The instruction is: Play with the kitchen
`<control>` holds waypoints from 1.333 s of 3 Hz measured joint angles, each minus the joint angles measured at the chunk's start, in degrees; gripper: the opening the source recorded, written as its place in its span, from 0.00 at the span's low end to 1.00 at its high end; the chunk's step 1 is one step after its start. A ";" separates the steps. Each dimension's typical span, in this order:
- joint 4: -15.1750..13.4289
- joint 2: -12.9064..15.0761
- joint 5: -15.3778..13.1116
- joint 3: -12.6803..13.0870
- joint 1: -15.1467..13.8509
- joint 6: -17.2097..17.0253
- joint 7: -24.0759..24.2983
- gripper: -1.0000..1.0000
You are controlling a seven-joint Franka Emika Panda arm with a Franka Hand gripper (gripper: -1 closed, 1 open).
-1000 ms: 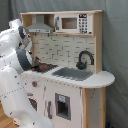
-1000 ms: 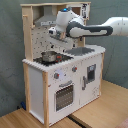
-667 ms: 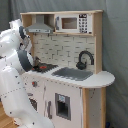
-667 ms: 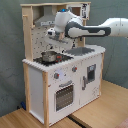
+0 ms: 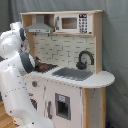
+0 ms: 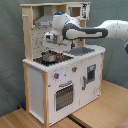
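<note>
Kitchen: large white and light-wood toy play kitchen (image 6: 62,75) stands upright, hob end towards second exterior view's left.
Tool: white tool (image 6: 50,39) above hob; grip unclear.
Floor: wooden floor (image 6: 100,112).
Backdrop: grey curtain (image 5: 115,55).

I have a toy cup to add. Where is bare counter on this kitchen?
The rounded counter end beyond the faucet is bare. The hob is crowded: a pot sits there under the gripper.

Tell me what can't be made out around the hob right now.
- Gripper: in the second exterior view it is too small to tell whether it touches the pot.
- Hob: in the first exterior view the arm covers most of it.
- Knobs: settings too small, second exterior view.
</note>
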 joint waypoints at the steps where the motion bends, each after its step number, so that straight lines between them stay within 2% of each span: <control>1: 0.26 -0.24 0.45 0.80 -1.75 -1.36 -5.50 1.00; 2: 0.42 -2.02 2.10 0.82 -3.69 -1.79 -10.35 1.00; 3: 0.43 -2.07 2.17 1.85 -3.74 -2.21 -11.51 1.00; 4: 0.43 -2.07 2.17 1.85 -3.74 -2.23 -11.59 0.00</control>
